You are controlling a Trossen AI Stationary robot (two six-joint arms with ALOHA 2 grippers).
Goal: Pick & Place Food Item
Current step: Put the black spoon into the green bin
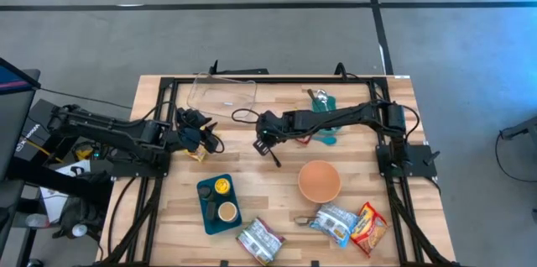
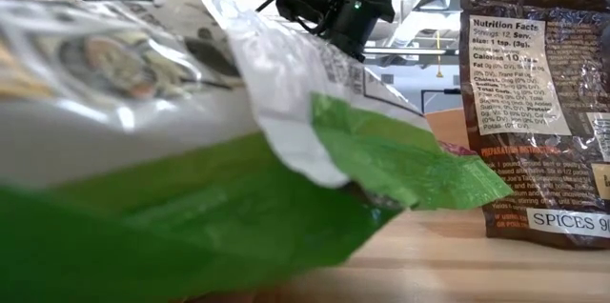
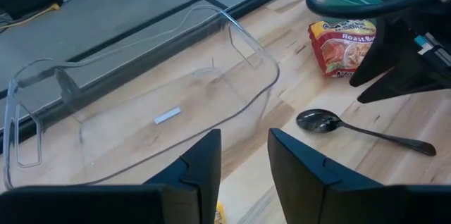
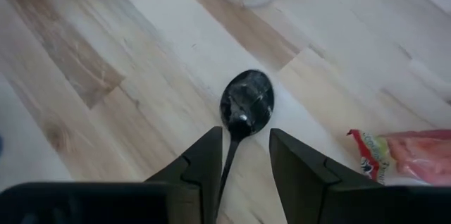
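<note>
Although the task names a food item, none looks to have been picked or placed yet: the clear plastic container (image 1: 222, 95) at the far side of the bench (image 1: 277, 208) holds no food, only what looks like a small label on its floor in the left wrist view. Three packets lie well apart from it along the near edge: a green and white packet (image 1: 260, 240), a pale blue packet (image 1: 336, 222) and a red ramen packet (image 1: 370, 227) just beside it. The right claw (image 1: 263, 139) hangs low over the middle of the bench, and its wrist view shows a dark spoon (image 4: 245, 106) running up between its two fingers (image 4: 204, 164); the fingers stand narrow, close on either side of the handle, but whether they actually pinch it I cannot tell. The left claw (image 1: 201, 137) hovers near the container, its fingers (image 3: 199, 168) narrow with a clear gap and nothing between them. An orange bowl (image 1: 320, 180) sits between the right claw and the packets, and a teal tray (image 1: 218, 204) with a few small containers lies near the front. By this layout, choosing, gripping, carrying and releasing a packet all remain to be done, and the spoon seems a side matter to that goal.
</note>
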